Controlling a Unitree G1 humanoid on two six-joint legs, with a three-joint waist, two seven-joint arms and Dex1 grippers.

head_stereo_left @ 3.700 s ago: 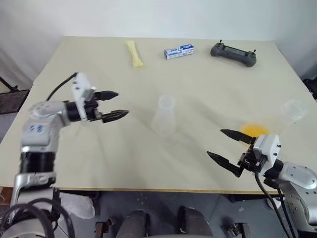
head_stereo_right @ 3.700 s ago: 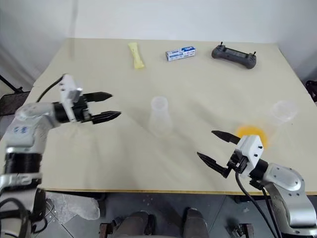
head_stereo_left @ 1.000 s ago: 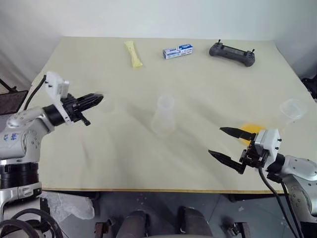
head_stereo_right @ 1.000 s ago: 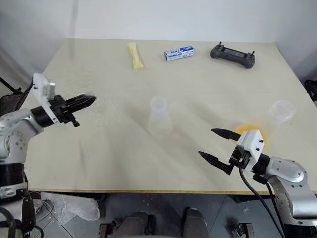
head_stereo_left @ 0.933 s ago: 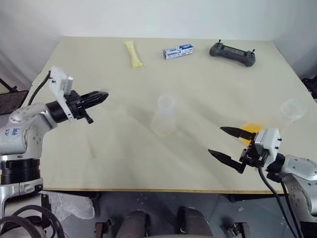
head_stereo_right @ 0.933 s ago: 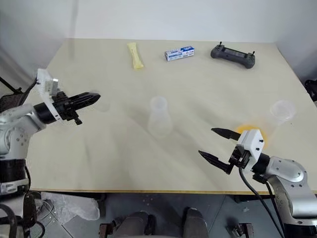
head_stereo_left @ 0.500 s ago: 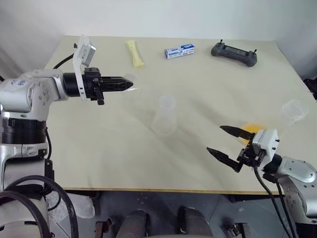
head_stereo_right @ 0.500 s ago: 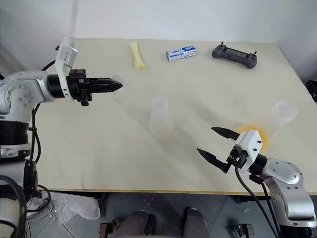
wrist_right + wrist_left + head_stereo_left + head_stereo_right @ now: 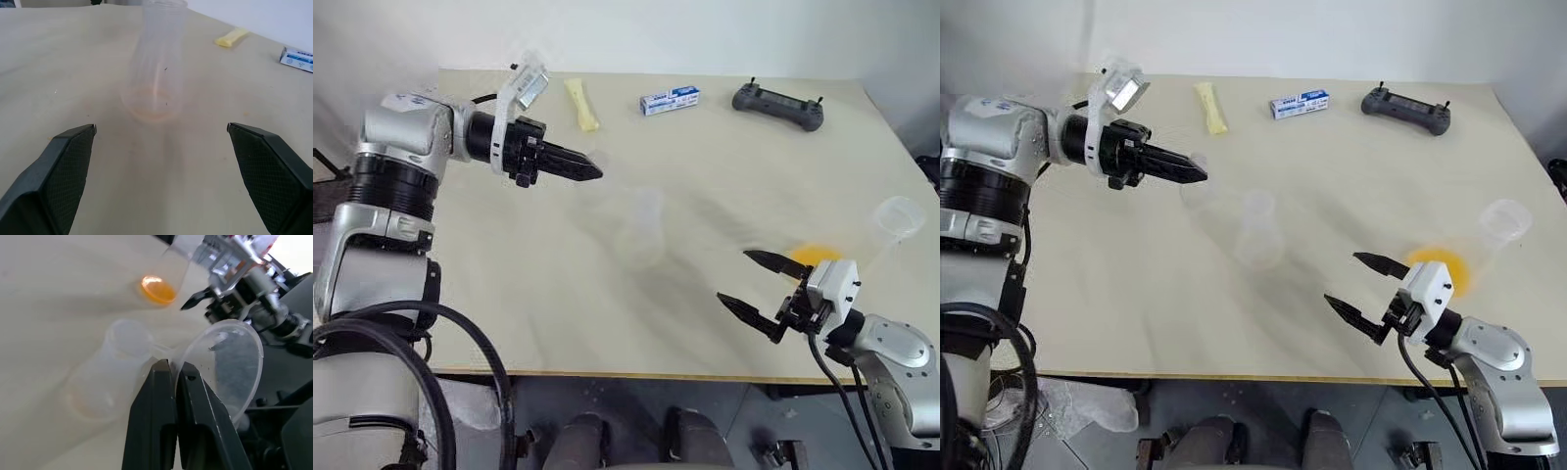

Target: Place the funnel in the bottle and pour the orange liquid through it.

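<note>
Left gripper [image 9: 168, 369] is clamped on the funnel [image 9: 225, 362], held in the air just beside the bottle [image 9: 1258, 230], not yet in its mouth. Right gripper [image 9: 1356, 284] gapes wide and empty near the bottle; the orange liquid [image 9: 1442, 266] sits unpoured beyond it, so both seating and pouring are left.

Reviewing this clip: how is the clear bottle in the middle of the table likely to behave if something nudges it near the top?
The bottle stands tall and narrow on a slightly wider base, so a high nudge would probably tip it. It looks thin-walled, clear and empty, hence likely light and apt to slide. The left pincer, shut on the funnel, should probably seat it gently.
</note>
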